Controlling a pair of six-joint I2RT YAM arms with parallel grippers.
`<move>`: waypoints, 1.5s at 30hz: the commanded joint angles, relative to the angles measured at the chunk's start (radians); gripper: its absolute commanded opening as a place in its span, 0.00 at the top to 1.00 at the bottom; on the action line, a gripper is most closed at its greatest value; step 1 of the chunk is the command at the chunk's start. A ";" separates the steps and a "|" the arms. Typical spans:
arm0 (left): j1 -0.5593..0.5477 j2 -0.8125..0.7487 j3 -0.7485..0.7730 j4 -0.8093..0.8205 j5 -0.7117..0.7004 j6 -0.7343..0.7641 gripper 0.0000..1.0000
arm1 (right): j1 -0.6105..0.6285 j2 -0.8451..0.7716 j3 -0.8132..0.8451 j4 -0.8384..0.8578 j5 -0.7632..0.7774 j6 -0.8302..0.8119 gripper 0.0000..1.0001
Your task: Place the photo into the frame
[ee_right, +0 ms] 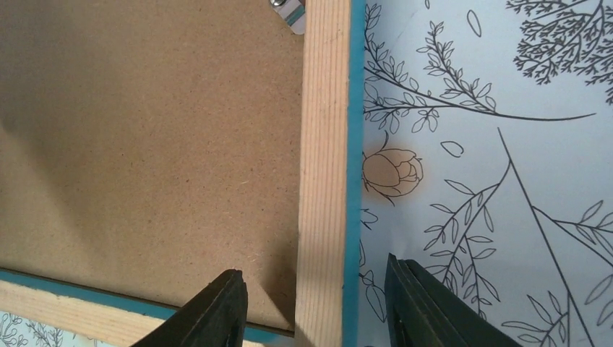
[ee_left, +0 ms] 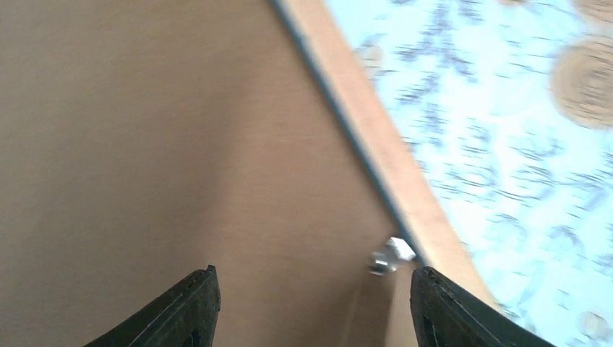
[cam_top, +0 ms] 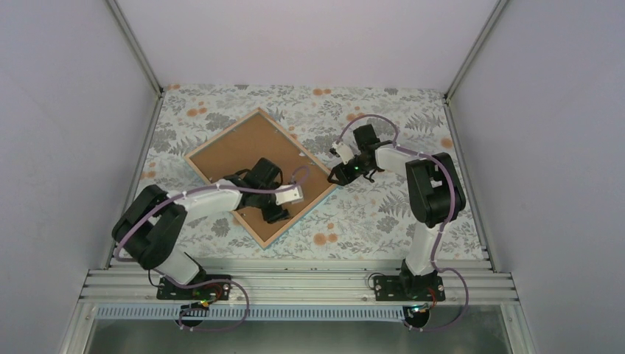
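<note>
The frame [cam_top: 221,135] lies face down on the table as a diamond, light wood edge up, with a brown backing board [cam_top: 239,151] filling it. The photo is hidden. My left gripper [cam_top: 274,214] hovers open over the board near the frame's lower right side. In the left wrist view the left gripper [ee_left: 316,271] has the board [ee_left: 181,144], a small metal tab [ee_left: 390,254] and the wood edge [ee_left: 390,166] below it. My right gripper [cam_top: 340,177] is at the frame's right corner. In the right wrist view the open right gripper [ee_right: 312,265] straddles the wood rail [ee_right: 325,144] without touching it.
A floral cloth [cam_top: 383,214] covers the table. White walls stand at the left, right and back. An aluminium rail [cam_top: 295,284] carrying both arm bases runs along the near edge. Another metal tab [ee_right: 289,11] sits at the board's edge.
</note>
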 commanded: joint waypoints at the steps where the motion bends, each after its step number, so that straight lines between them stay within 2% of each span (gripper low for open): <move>1: -0.060 -0.089 -0.043 -0.071 0.031 0.119 0.34 | -0.014 -0.043 0.014 0.004 -0.005 0.018 0.53; 5: -0.113 -0.081 -0.048 -0.100 0.006 0.100 0.34 | -0.031 -0.070 0.018 0.019 -0.003 0.022 0.52; 11: -0.167 -0.014 -0.052 -0.044 -0.121 0.048 0.35 | -0.066 -0.090 0.036 0.031 -0.002 0.023 0.52; 15: -0.194 0.022 -0.053 -0.017 -0.170 0.081 0.38 | -0.080 -0.088 0.038 0.028 -0.002 0.022 0.52; 23: -0.143 0.062 -0.081 -0.019 -0.128 0.286 0.41 | -0.094 -0.099 0.007 0.031 0.000 0.020 0.52; 30: -0.014 0.105 -0.049 -0.073 -0.045 0.584 0.41 | -0.097 -0.098 0.000 0.027 -0.007 0.019 0.52; 34: 0.011 0.140 -0.007 -0.137 -0.041 0.708 0.41 | -0.099 -0.102 0.001 0.025 -0.009 0.018 0.53; 38: 0.017 0.102 0.028 -0.111 -0.028 0.663 0.40 | -0.100 -0.133 -0.010 0.035 -0.007 0.004 0.52; 45: -0.021 0.149 0.167 -0.092 -0.054 0.382 0.39 | -0.106 -0.237 -0.056 0.081 0.007 -0.076 0.51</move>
